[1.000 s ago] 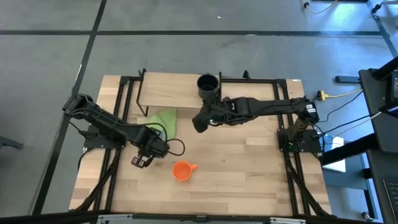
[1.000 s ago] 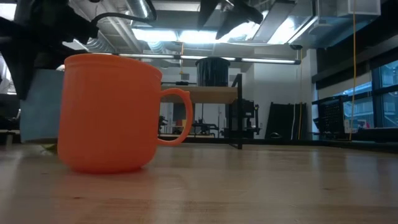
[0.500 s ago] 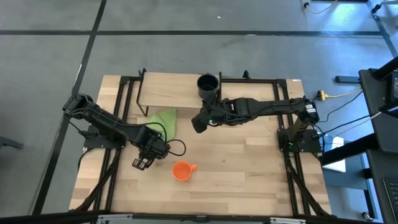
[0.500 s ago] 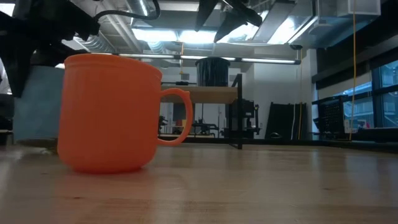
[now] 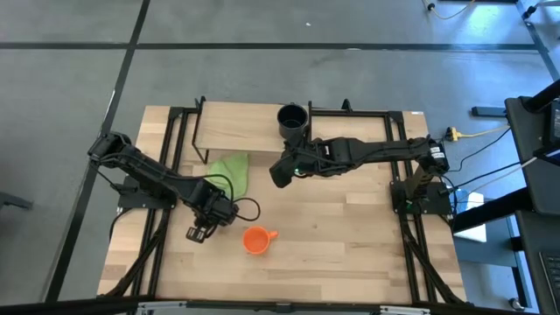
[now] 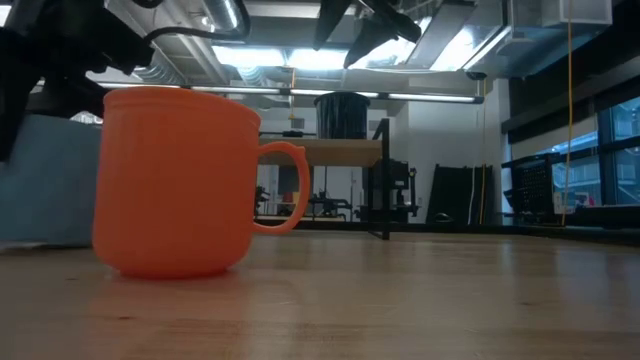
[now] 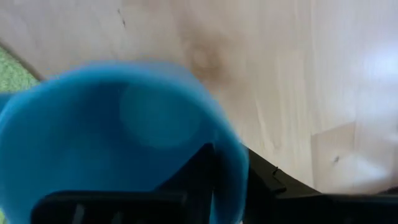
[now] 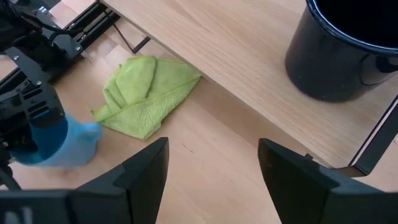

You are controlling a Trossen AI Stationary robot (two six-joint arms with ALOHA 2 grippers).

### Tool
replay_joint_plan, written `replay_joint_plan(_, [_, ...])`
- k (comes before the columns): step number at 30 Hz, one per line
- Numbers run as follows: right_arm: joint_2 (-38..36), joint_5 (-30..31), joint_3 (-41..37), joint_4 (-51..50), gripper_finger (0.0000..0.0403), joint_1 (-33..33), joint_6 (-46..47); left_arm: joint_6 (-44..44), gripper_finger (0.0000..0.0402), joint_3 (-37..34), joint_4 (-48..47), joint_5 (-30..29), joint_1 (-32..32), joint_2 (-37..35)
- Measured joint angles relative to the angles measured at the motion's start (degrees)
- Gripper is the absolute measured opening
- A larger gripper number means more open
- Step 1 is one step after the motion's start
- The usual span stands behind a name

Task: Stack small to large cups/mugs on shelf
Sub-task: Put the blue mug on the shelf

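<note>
I had the navy mug (image 5: 293, 121) already standing on the shelf (image 5: 236, 129), near its right end, so the step in hand was the middle one: getting the light blue mug (image 8: 55, 142) over there and into it. My left gripper (image 5: 198, 233) was pinching that blue mug by its rim, one finger down inside the cup and the other outside against the wall, as my left wrist view showed it. I was holding it at the near-left part of the table (image 5: 350, 236), left of the orange mug (image 5: 255, 240) and nearer than the green cloth (image 5: 229, 170). From the low view I could not tell whether its base touched the wood or hung just clear.

My right gripper (image 8: 211, 171) hovered empty, fingers spread wide, over the table just in front of the shelf and near the navy mug.

As I judged it, the next move called for lifting the blue mug high enough to clear the shelf's edge, carrying it over the cloth, and lowering it squarely into the navy mug. The orange mug stood upright, untouched, for last.
</note>
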Motion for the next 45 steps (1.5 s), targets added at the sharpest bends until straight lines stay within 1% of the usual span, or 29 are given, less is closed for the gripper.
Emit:
replay_joint_plan(8, [0.0, -0.3, 2.2, -0.3, 0.0248, -0.4, -2.3, -2.1, 0.0077, 0.3, 1.4, 3.0, 0.0, 0.0])
replay_joint_plan(13, [0.0, -0.3, 3.7, -0.5, 0.0248, -1.3, -4.1, -2.1, 0.0077, 2.4, 0.9, 3.0, 0.0, 0.0])
replay_joint_plan(17, [-0.1, -0.3, 4.4, -0.6, 0.0248, -1.5, -5.0, -2.1, 0.0075, 4.4, -1.9, 2.6, 0.0, 0.0])
replay_joint_plan(23, [-0.1, -0.3, 4.4, -0.6, 0.0248, -1.5, -6.1, -2.2, 0.0075, 4.9, -3.1, 2.5, -0.2, 0.0])
replay_joint_plan(27, [-0.1, -0.3, 4.4, -0.6, 0.0248, -1.4, -6.2, -2.4, 0.0075, 4.9, -1.6, 1.2, -1.1, 0.0])
replay_joint_plan(31, [-0.1, -0.3, 4.4, -0.9, 0.0248, -1.4, -6.2, -3.5, 0.0075, 4.9, -2.6, -0.2, -1.7, 0.0])
replay_joint_plan(36, [-0.1, -0.3, 4.4, -1.2, 0.0248, -1.4, -6.3, -4.3, 0.0075, 4.9, -3.2, -0.5, -2.0, 0.0])
replay_joint_plan(40, [-0.1, -0.3, 4.4, -1.5, 0.0248, -1.4, -6.3, -5.2, 0.0075, 4.9, -1.7, -0.6, -2.7, 0.0])
replay_joint_plan(45, [-0.1, -0.3, 4.4, -3.1, 0.0248, -1.4, -6.1, -5.7, 0.0075, 4.5, 0.5, -3.4, -3.9, 0.0])
